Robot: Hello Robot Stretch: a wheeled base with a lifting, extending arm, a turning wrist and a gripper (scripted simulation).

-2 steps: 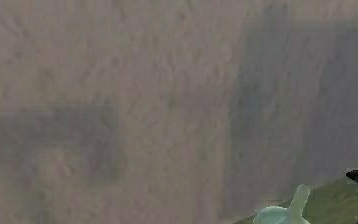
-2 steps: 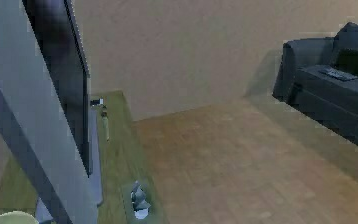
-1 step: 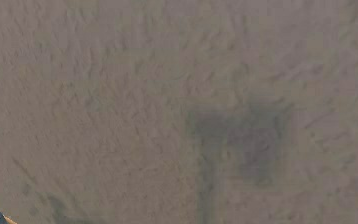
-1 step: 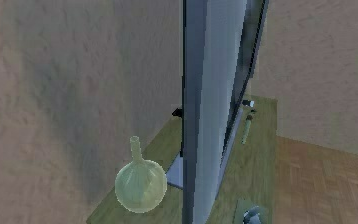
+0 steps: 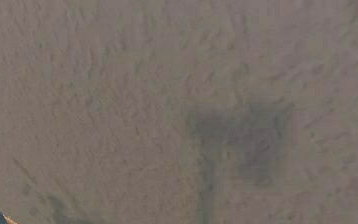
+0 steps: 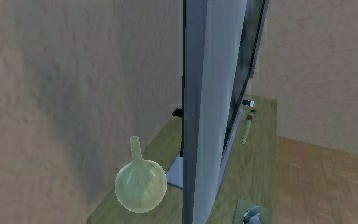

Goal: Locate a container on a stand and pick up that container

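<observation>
Pale-green flask (image 6: 139,185) on wooden stand (image 6: 262,170)
Likely light, brittle, slick; take it by the thin neck. The gripper's state cannot be told.

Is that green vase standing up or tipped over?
Upright: the vase has its narrow neck pointing up, round body down on the wooden stand.

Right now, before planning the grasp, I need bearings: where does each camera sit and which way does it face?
Forward view: on the robot, looking ahead and slightly down at a beige wall; no robot body shows.
Arm side view: on the body, looking sideways at a wooden stand bearing a screen and pale green flask; again no body.
Shared: similar beige wall.
</observation>
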